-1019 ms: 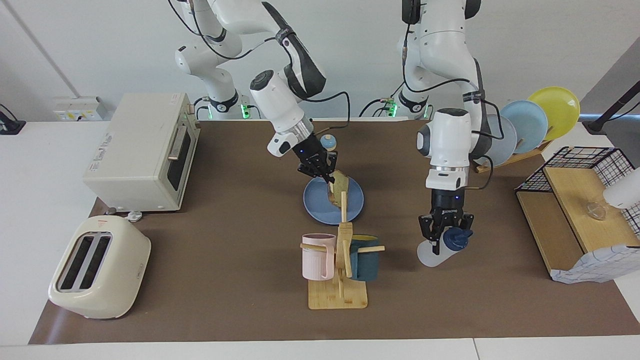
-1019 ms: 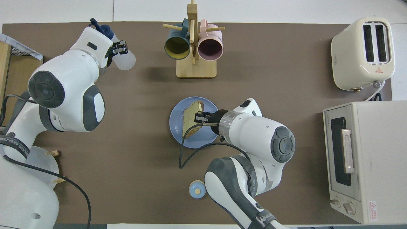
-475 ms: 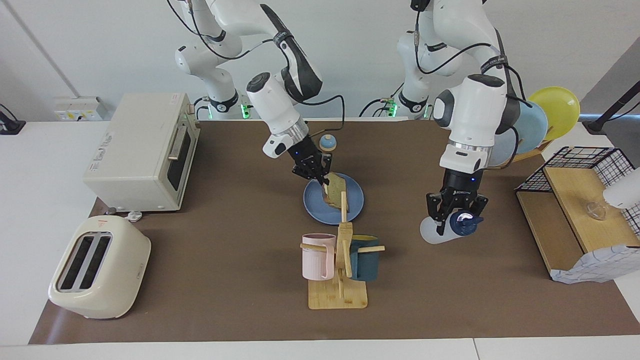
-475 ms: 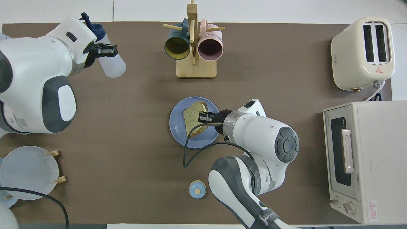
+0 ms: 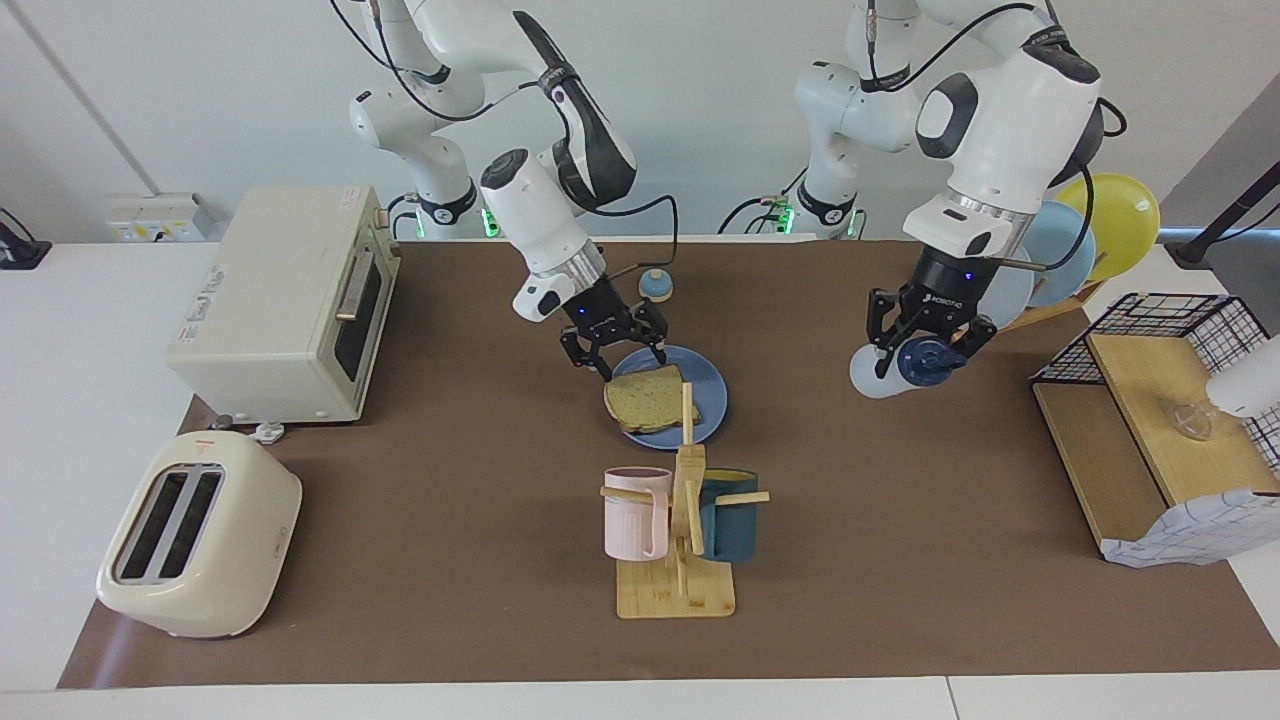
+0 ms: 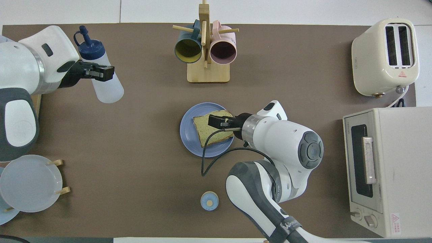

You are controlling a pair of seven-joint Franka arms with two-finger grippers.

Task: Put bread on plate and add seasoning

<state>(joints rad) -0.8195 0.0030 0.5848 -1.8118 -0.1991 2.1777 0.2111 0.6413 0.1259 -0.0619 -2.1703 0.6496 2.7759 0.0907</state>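
Observation:
The bread (image 5: 650, 398) lies flat on the blue plate (image 5: 712, 402) in the middle of the table. It also shows on the plate (image 6: 187, 132) in the overhead view (image 6: 212, 132). My right gripper (image 5: 615, 358) is open and empty, just above the edge of the bread nearer to the robots; it also shows in the overhead view (image 6: 212, 121). My left gripper (image 5: 922, 350) is shut on the seasoning bottle (image 5: 868, 372) and holds it tilted in the air over the mat toward the left arm's end. The overhead view shows this gripper (image 6: 101, 71) across the bottle (image 6: 107, 90).
A wooden mug rack (image 5: 678, 590) with a pink mug (image 5: 634, 512) and a teal mug (image 5: 728, 515) stands farther from the robots than the plate. A toaster (image 5: 195, 535), a toaster oven (image 5: 285, 300), a small bell (image 5: 655, 286), upright plates (image 5: 1110, 215) and a wire shelf (image 5: 1165, 400) ring the mat.
My right gripper opened and let go of the bread, which dropped flat onto the plate. My left gripper carried the bottle higher up.

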